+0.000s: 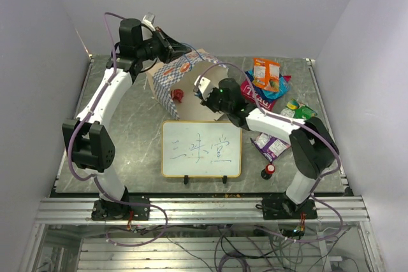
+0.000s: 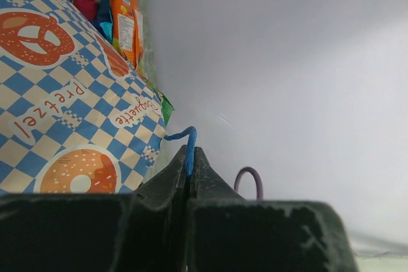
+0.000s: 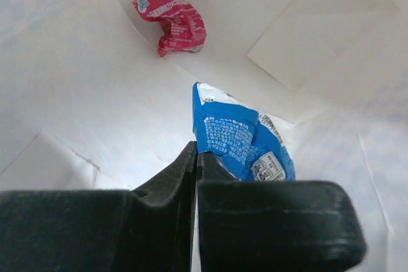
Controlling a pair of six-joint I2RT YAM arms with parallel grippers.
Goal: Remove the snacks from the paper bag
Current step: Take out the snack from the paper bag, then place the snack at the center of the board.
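On table (image 1: pixel 127 132), paper bag (image 1: pixel 169 84), mouth rightward

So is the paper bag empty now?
Not empty. The right wrist view looks inside the paper bag: a crumpled red wrapper lies there, and the right gripper pinches a blue packet.

light: bright, even, overhead | shadows: faint | right hand (image 3: pixel 195 154) dark, blurred up close

A robotics lab test cell: two robot arms (image 1: pixel 105 97) are bolted to an aluminium extrusion rail (image 1: pixel 204 209) along the lower edge of the frame, loose cables (image 1: pixel 245 246) tangle beneath it, and plain white walls (image 1: pixel 223 4) box in the grey stone-patterned desk (image 1: pixel 137 135).
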